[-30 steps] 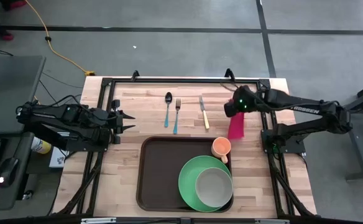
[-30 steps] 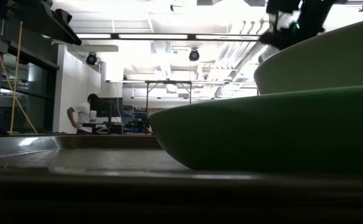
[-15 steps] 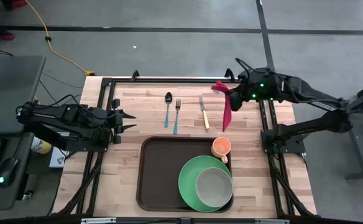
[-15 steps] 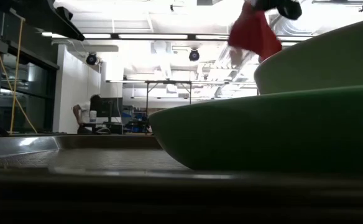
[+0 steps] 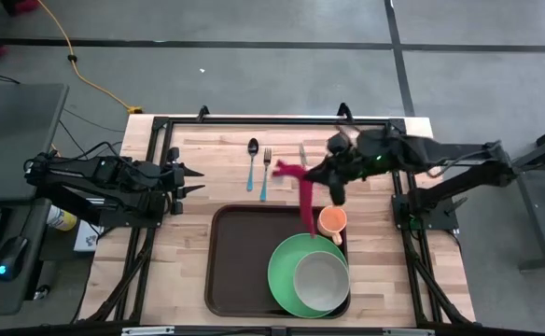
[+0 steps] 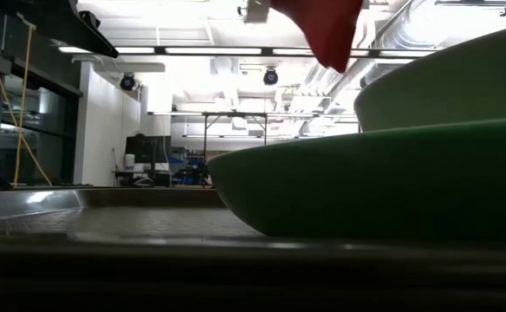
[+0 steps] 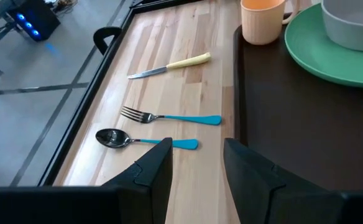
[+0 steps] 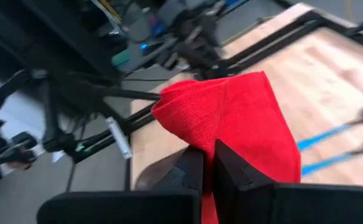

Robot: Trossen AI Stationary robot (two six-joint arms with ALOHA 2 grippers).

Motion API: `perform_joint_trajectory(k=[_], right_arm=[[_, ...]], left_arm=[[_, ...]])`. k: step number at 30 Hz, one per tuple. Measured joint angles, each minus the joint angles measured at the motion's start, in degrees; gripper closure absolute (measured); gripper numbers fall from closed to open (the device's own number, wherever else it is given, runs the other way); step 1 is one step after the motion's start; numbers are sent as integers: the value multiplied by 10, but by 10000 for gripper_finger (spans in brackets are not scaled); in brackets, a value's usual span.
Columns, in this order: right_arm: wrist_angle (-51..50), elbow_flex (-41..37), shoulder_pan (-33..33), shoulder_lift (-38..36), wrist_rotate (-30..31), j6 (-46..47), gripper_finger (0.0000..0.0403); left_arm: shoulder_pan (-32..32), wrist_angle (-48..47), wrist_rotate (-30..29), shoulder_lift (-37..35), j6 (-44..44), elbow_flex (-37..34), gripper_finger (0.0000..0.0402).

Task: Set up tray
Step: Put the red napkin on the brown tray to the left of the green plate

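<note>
A red cloth [image 5: 302, 196] hangs in the air from my right gripper [image 5: 327, 175], which is shut on it above the far edge of the dark brown tray [image 5: 240, 271]. In the low view the cloth [image 6: 322, 26] shows at the top. The tray carries a green plate [image 5: 286, 271] with a grey bowl [image 5: 321, 280] on it, and an orange cup [image 5: 332, 221] in its far right corner. My left gripper [image 5: 194, 182] waits open at the table's left side, its fingers [image 7: 197, 162] apart over bare wood. My right gripper [image 8: 207, 171] pinches a bunched fold of the red cloth [image 8: 228, 134] between its two fingers. The cloth is lifted clear of the table. It trails from the fingers toward the table's left and near side, slack, over the tray's far rim.
On the wood beyond the tray lie a spoon [image 5: 253, 161] and a fork [image 5: 266, 173], both blue-handled, and a yellow-handled knife [image 5: 303, 151] partly under the right arm. A black frame [image 5: 254, 121] borders the table. Bare tray floor lies left of the plate.
My right gripper has swung from the table's far right part toward the left and slightly nearer, now beside the cup. The red cloth has come along in the air, swinging from hanging straight down to trailing out leftward over the tray's far edge.
</note>
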Motion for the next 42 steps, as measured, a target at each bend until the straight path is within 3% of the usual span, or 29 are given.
perform_joint_trajectory(k=[11,15,20,24,30,42], right_arm=[[169,0,96,123,-7,49,403],[242,0,120,168,39,89,403],[289,15,142,221,157,150,403],[242,77,159,275,247,187,403],[81,230,175,374,334,268,403],[-96,515,207,598,304,426,403]], left_arm=[[0,0,-30,0,-6,0,229],[0,0,-30,0,-8,0,229],[0,0,-32,0,-37,-1,229],[0,0,-32,0,-43,-1,229],[0,0,-33,0,-43,-1,229],[0,-1,-37,0,-58,-1,229]])
